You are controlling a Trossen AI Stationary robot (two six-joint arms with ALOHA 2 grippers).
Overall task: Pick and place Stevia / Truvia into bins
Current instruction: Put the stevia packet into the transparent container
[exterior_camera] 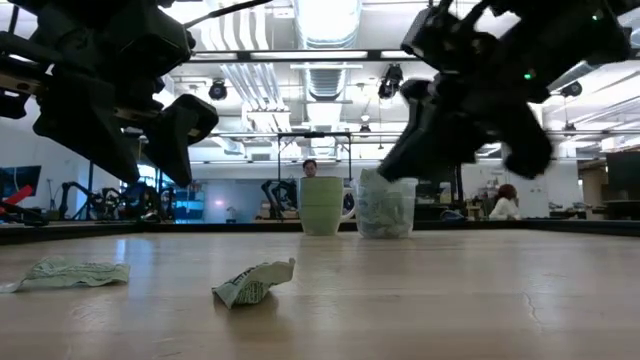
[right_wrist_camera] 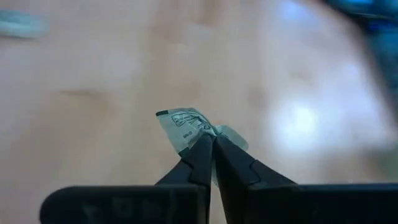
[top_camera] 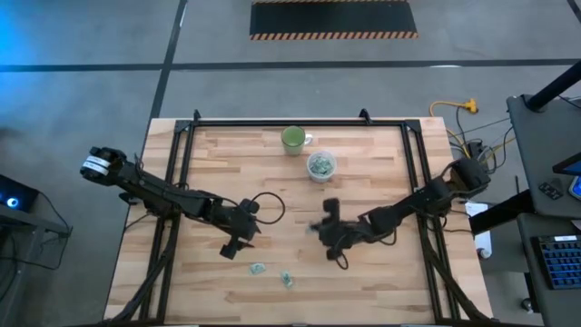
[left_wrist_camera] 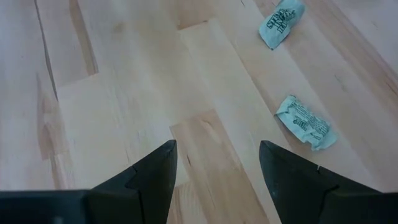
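The right hand is pinching a crumpled pale green and white paper sachet between clenched fingertips, hanging above the middle of the light wooden tabletop, while the left hand is waiting spread and empty near two more sachets by the front edge. Because the grip is catching only an edge, the sachet could slip free before reaching the small round clear plastic cup near the far edge.

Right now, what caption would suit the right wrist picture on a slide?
The right claw, shut on a crumpled sweetener sachet, holds it above the wooden table.
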